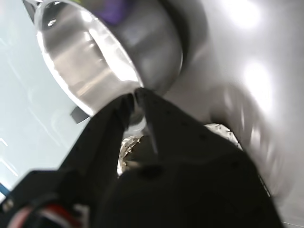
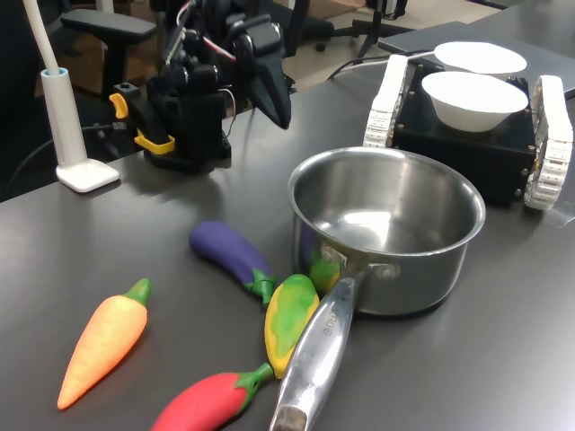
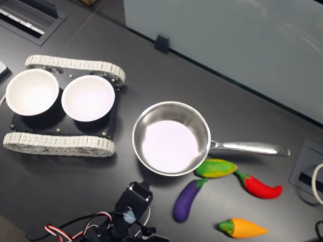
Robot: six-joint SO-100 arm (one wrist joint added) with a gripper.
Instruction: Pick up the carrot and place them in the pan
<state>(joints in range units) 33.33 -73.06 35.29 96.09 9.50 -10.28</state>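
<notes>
The orange carrot (image 2: 103, 341) (image 3: 242, 228) lies on the dark table, alone at the first exterior view's lower left, stem end towards the other toys. The steel pan (image 2: 404, 269) (image 3: 134, 138) (image 1: 80, 61) stands upright with nothing inside, its long handle (image 3: 247, 147) reaching towards the toys. My black gripper (image 2: 278, 108) (image 3: 141, 187) (image 1: 137, 92) hangs in the air close by the pan's rim, far from the carrot. Its jaws are shut with nothing between them.
A purple eggplant (image 2: 229, 251) (image 3: 185, 200), a yellow-green corn (image 2: 289, 319) (image 3: 216, 168) and a red chilli (image 2: 202, 406) (image 3: 260, 186) lie by the pan's handle. Two white bowls (image 2: 472, 99) (image 3: 88, 97) sit on a black tracked base. A white lamp base (image 2: 85, 175) stands beside the arm.
</notes>
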